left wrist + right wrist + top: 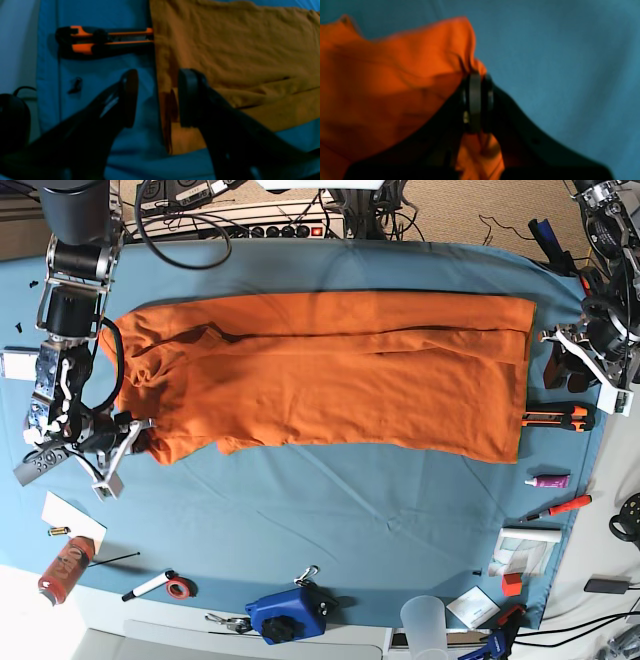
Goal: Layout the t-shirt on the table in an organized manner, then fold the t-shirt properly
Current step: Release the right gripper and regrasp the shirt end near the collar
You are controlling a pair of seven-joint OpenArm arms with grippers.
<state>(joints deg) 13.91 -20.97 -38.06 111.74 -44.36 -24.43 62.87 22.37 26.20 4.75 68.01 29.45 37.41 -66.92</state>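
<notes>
Right gripper (pixel 477 100) jaws pinch t-shirt (pixel 330 370); left gripper (pixel 156 100) spread.

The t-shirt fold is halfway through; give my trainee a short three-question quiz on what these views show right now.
1. True or false: the right gripper is shut on a bunched bit of the t-shirt.
2. Multiple choice: how does the left gripper stand?
A. open, jaws either side of the shirt's edge
B. shut on a sleeve
C. lifted clear, holding the cutter
3. Fill in: the orange-and-black utility knife lies on the table with one end hidden under the ____.

Key: 1 true; 2 A; 3 t-shirt.
</notes>
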